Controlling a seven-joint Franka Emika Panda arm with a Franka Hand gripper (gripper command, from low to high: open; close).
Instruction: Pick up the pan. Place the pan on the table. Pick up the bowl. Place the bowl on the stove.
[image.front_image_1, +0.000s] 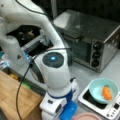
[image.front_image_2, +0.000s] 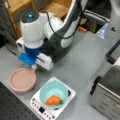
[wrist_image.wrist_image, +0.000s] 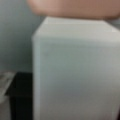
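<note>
Here the grey bench (image.front_image_2: 82, 62) carries everything. In both front views the teal bowl (image.front_image_2: 53, 93), with an orange piece of food (image.front_image_2: 53, 100) inside, sits on the white stove (image.front_image_2: 37, 105). The pink pan (image.front_image_2: 22, 80) is held just above the bench just left of the stove. The gripper (image.front_image_2: 33, 67) hangs low at the pan's far rim, by its white handle (wrist_image.wrist_image: 75, 70); how far it is open I cannot tell. A silver toaster oven (image.front_image_1: 87, 37) stands at the right, a wooden block (image.front_image_1: 15, 97) beside the arm.
</note>
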